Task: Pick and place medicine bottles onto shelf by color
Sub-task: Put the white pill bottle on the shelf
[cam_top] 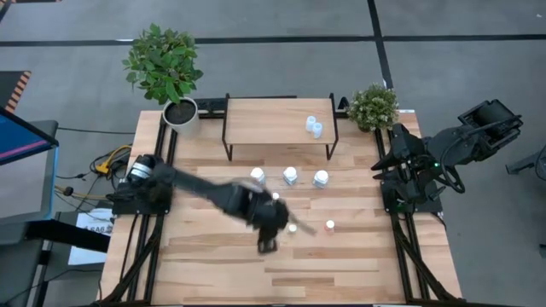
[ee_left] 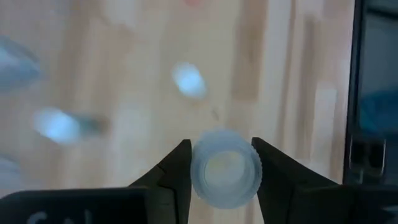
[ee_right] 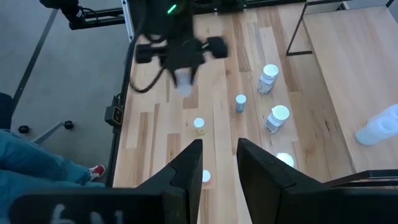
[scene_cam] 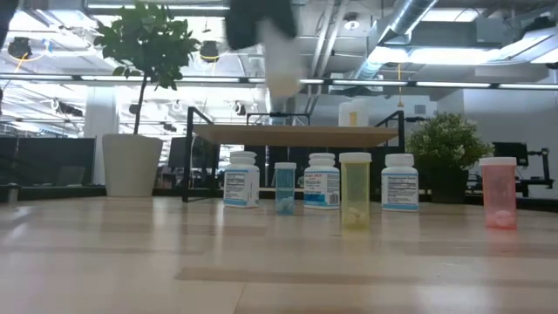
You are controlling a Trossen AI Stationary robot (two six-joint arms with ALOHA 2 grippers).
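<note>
1. The left gripper point(cam_top: 269, 232) is clamping a small bottle point(ee_left: 225, 177) by its ribbed cap, fingers pinching from both sides. It's gripping at the top so the body is hanging free, I'd guess. I can't really call the bottle's colour; it's looking pale.
2. The low view is showing that bottle up in the air, well above the table point(cam_top: 222, 273), over the front-middle area. It probably needs that height to clear the other bottles on the way to the shelf point(cam_top: 264, 121).
3. Two pale-blue bottles point(cam_top: 314, 126) are already sitting together at the shelf's right end, so colours seem to be getting grouped there.
4. The three white bottles point(cam_top: 291, 176) are lining up just in front of the shelf. A blue one point(scene_cam: 285, 187), a yellow one point(scene_cam: 355, 190) and a pinkish one point(scene_cam: 499, 192) are waiting nearer the front.
5. The right gripper point(ee_right: 219, 149) is idling at the table's right side, fingers narrowly apart and holding nothing.
</note>
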